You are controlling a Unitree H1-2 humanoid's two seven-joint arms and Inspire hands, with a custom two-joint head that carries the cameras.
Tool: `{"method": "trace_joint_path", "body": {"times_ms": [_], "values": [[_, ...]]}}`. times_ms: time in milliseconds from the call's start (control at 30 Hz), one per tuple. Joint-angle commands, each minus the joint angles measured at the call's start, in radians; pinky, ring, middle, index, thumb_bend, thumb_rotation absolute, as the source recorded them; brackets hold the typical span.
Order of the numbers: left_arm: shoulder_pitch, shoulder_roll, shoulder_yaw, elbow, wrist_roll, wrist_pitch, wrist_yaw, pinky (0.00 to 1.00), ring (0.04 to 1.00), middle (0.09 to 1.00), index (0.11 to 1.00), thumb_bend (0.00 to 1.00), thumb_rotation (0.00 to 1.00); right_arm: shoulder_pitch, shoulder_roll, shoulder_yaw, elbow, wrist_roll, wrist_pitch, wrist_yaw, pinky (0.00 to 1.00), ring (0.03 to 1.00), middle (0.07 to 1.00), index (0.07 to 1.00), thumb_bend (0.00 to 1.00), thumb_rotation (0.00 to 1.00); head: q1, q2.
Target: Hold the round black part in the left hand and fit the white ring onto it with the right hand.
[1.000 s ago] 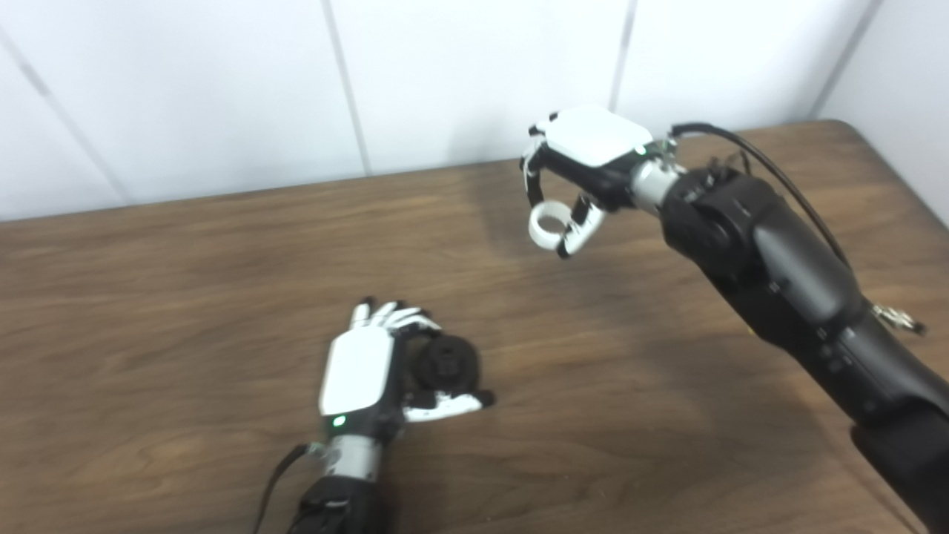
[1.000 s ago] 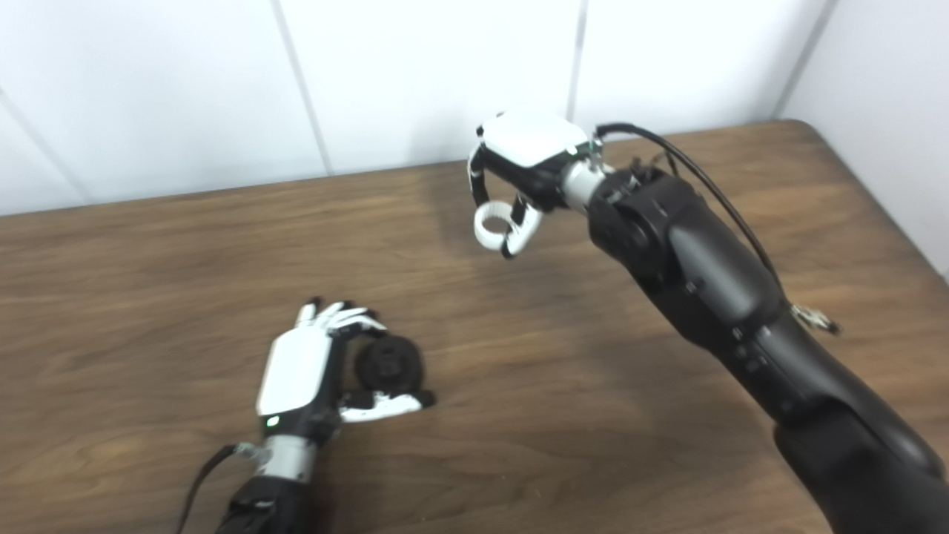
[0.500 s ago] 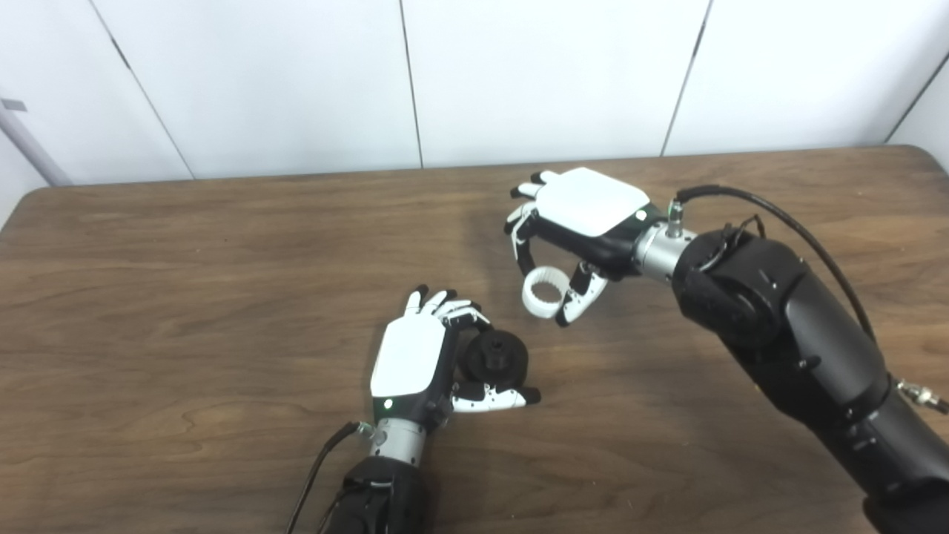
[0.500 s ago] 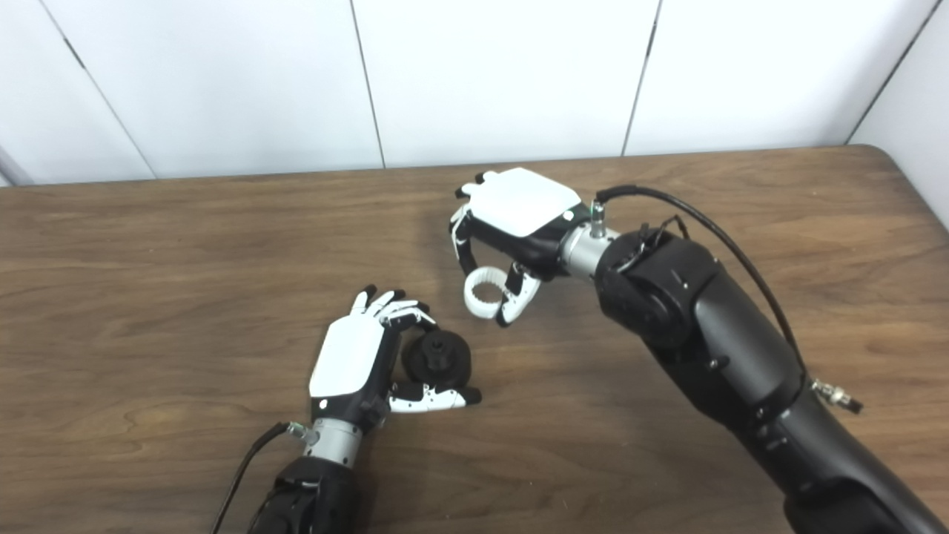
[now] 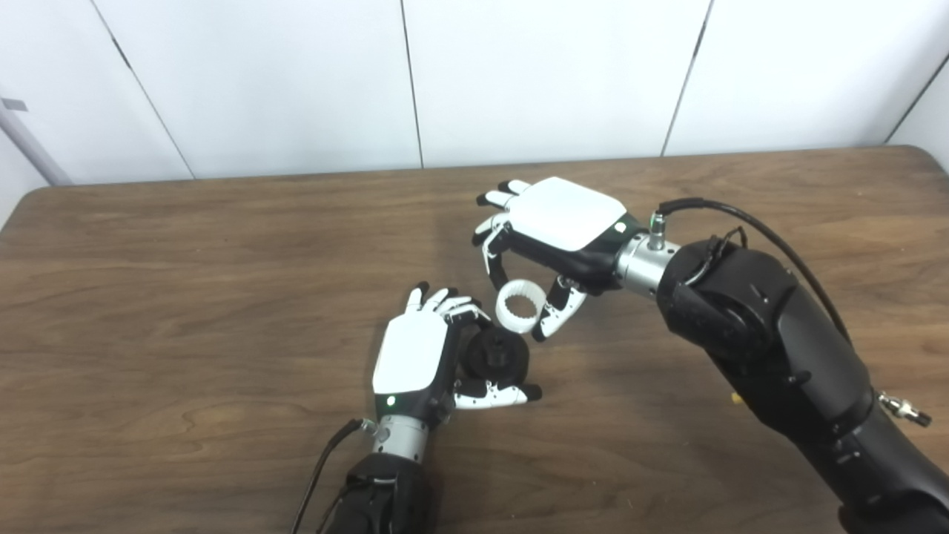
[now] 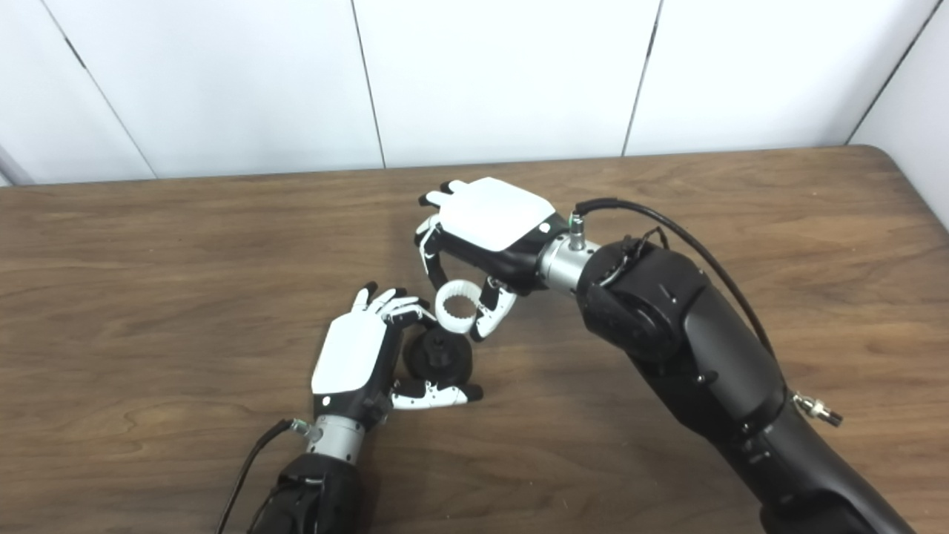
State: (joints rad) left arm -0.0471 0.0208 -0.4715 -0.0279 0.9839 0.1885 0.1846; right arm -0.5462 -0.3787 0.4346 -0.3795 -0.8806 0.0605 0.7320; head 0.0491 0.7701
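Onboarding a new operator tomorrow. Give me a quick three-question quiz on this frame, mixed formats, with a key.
1. True or false: the white ring is already seated on the black part.
2. Which hand holds the ring? A) left hand B) right hand C) neither
3. Fill in: the black part sits between the left hand's fingers and ____.

Key:
1. False. The ring hangs just above and behind the part, not yet on it.
2. B
3. thumb. The left hand rests low on the table.
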Motion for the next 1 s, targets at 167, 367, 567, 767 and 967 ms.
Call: {"method": "trace_joint_path", "body": {"times_ms": [167,367,567,767,967], "values": [[0.021,-0.025,-0.028,0.051,0.011,0.009,0.009,1.0,0.886,0.773,0.483,0.52,0.05,-0.063,0.023,-0.02,-0.028,0.001,-0.021,-0.005,1.0,0.964,0.802,0.483,0.52,0.14,-0.004,0.004],[0.02,-0.026,-0.028,0.053,0.008,0.011,0.013,1.0,0.885,0.773,0.483,0.52,0.05,-0.062,0.034,-0.013,-0.022,0.003,-0.019,0.022,1.0,0.961,0.813,0.484,0.52,0.14,-0.006,0.008],[0.018,-0.024,-0.031,0.05,0.012,0.015,0.01,1.0,0.89,0.774,0.483,0.52,0.05,-0.051,0.047,-0.004,-0.021,-0.01,-0.012,0.049,1.0,0.95,0.828,0.485,0.52,0.14,-0.008,0.011],[0.018,-0.024,-0.031,0.051,0.007,0.016,0.011,1.0,0.889,0.775,0.482,0.52,0.05,-0.032,0.052,0.006,-0.016,-0.029,-0.027,0.046,1.0,0.946,0.844,0.484,0.53,0.14,-0.008,0.011],[0.019,-0.024,-0.032,0.045,0.007,0.019,0.01,1.0,0.887,0.774,0.482,0.52,0.05,-0.02,0.054,0.008,-0.003,-0.034,-0.036,0.04,1.0,0.953,0.853,0.484,0.53,0.14,-0.012,0.017]]}}
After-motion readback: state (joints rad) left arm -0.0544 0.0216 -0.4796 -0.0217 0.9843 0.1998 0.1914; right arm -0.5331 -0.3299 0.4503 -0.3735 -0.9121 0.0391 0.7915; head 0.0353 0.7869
